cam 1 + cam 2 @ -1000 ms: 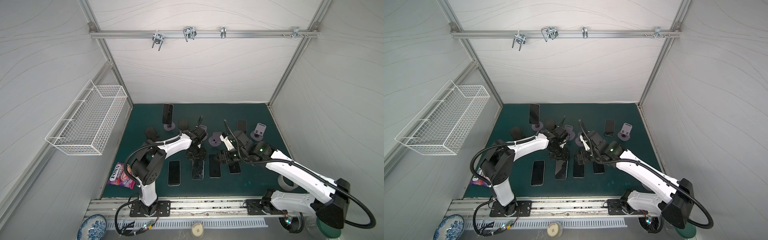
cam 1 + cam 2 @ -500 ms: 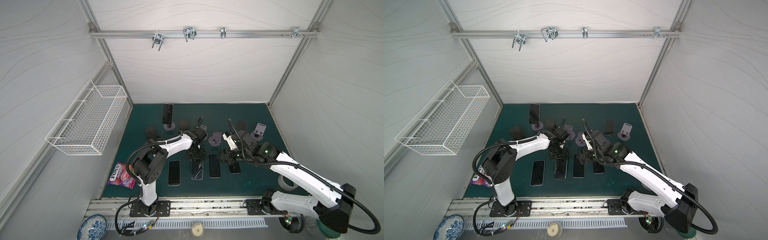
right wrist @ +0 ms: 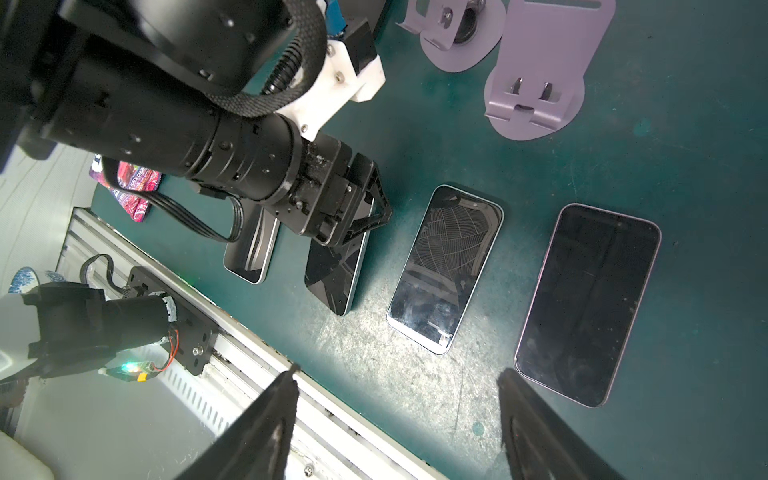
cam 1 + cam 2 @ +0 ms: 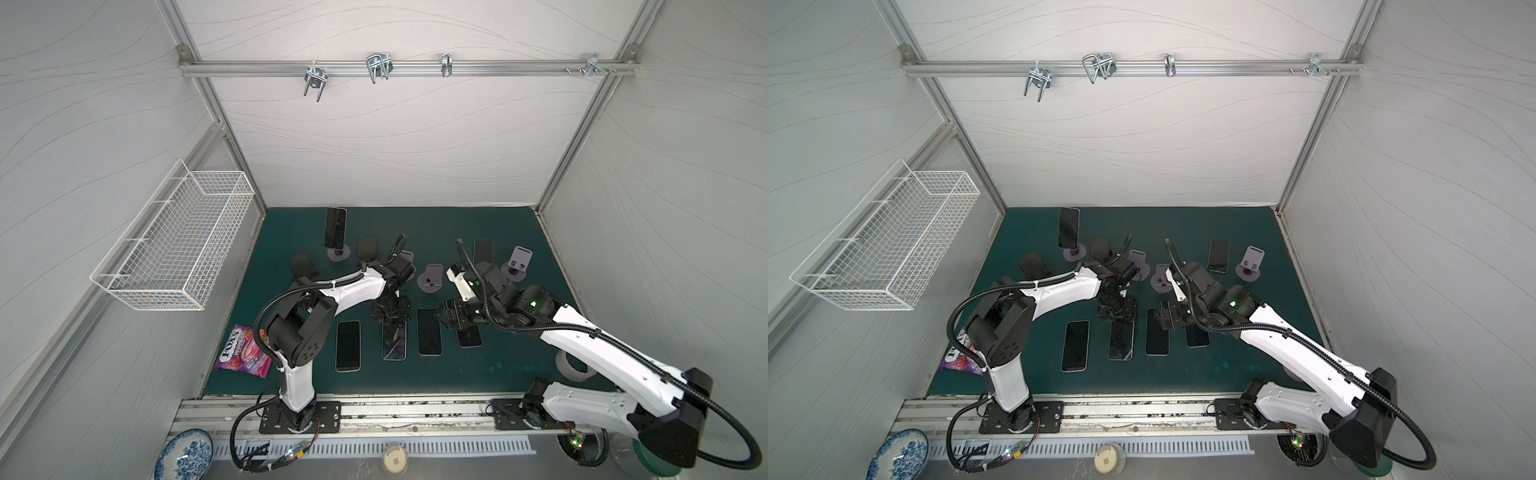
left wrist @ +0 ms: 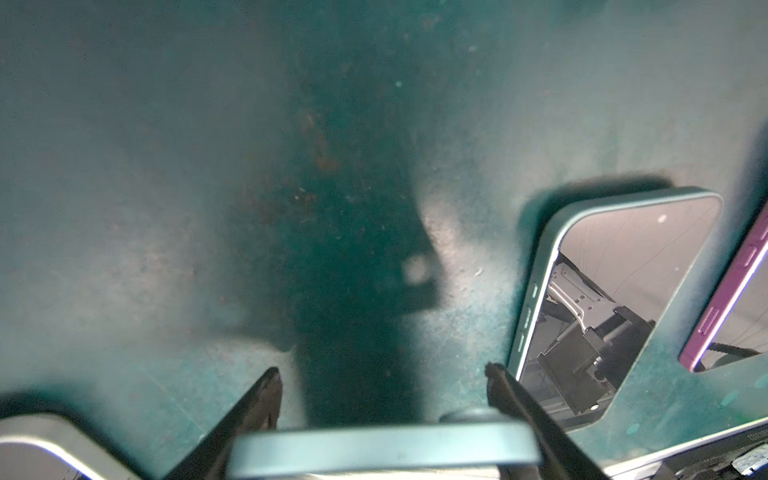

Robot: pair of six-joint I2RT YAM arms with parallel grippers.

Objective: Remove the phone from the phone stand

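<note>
My left gripper (image 5: 383, 370) is shut on the short end of a pale blue-edged phone (image 5: 382, 453). In both top views this phone (image 4: 393, 338) (image 4: 1121, 340) sits second in a row on the green mat, with the left gripper (image 4: 390, 311) at its far end. In the right wrist view the held phone (image 3: 336, 274) looks tilted, its near end on the mat. An empty purple phone stand (image 4: 432, 280) is just behind. My right gripper (image 3: 399, 374) is open and empty, and hovers over the row's right end (image 4: 451, 318).
Three other phones lie flat in the row (image 4: 347, 345) (image 4: 429, 337) (image 4: 468, 336). A phone on a stand (image 4: 335, 227) is at the back left, another phone (image 4: 483, 250) and a purple stand (image 4: 517, 262) at the back right. A candy bag (image 4: 245, 351) lies at the left edge.
The right arm's forearm has swung a little to the right while its gripper stays near the same spot. The left arm and the phone in it have moved only slightly.
</note>
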